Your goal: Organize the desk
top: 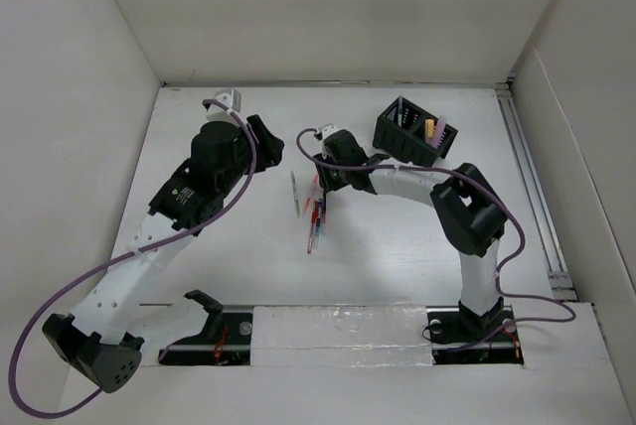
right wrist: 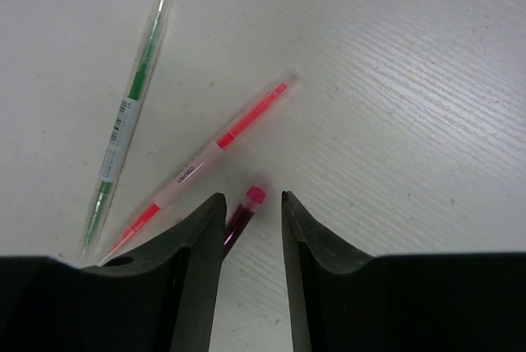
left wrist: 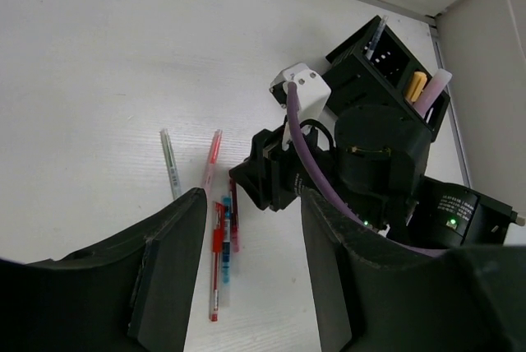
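The white desk holds several loose pens in its middle. A green pen and a pink-red pen lie side by side. My right gripper is open and low over the desk, its fingers on either side of the end of a dark red pen. In the top view it sits over the pen cluster. My left gripper is open and empty, hovering left of the pens. Its view shows a red pen and a blue pen beside the right gripper.
A black compartmented pen holder stands at the back right with a few items in it; it also shows in the left wrist view. White walls enclose the desk. Rail strips run along the back and right edges.
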Available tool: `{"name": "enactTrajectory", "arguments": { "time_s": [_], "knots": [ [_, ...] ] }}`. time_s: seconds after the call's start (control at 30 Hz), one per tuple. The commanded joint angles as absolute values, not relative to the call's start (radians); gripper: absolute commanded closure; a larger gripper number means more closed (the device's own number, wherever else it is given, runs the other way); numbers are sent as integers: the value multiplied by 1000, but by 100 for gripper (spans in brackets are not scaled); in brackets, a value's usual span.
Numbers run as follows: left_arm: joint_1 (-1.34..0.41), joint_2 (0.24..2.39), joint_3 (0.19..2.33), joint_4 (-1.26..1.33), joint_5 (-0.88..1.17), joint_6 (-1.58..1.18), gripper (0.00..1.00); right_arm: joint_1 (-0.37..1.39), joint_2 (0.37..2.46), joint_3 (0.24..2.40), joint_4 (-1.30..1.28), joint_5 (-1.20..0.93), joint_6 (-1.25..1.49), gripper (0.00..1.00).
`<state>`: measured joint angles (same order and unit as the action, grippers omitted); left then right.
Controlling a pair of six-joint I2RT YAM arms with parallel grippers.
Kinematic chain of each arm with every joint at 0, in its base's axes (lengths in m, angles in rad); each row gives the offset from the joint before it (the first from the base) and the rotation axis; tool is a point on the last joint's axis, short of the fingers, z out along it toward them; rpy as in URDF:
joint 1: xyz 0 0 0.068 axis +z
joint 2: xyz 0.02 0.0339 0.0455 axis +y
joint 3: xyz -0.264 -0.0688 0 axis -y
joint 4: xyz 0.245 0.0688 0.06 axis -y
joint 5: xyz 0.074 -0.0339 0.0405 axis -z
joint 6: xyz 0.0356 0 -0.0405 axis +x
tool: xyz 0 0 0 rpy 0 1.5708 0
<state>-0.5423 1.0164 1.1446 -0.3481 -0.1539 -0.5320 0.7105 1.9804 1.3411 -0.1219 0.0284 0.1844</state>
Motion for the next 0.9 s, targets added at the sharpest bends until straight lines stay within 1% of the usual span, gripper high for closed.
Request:
{"name": "enactTrajectory", "arguments": {
  "time_s": [0.0, 0.13, 0.47, 0.63, 0.87],
  "knots": [
    [-541, 986, 1138, -316, -143, -522, 54, 727, 1997, 1399, -167, 109, 210, 62],
    [-541, 980, 1137, -316, -144, -515, 54, 748, 2013, 1391, -193, 169, 233, 66],
    [-541, 977, 1143, -311, -153, -509, 54, 749, 2048, 1401, -248, 192, 256, 69],
    [-541, 974, 1146, -313, -164, -503, 54, 758, 2057, 1405, -270, 186, 255, 67],
    [-541, 977, 1164, -319, -170, -492, 54, 758, 2082, 1420, -299, 164, 265, 68]
  ]
}}
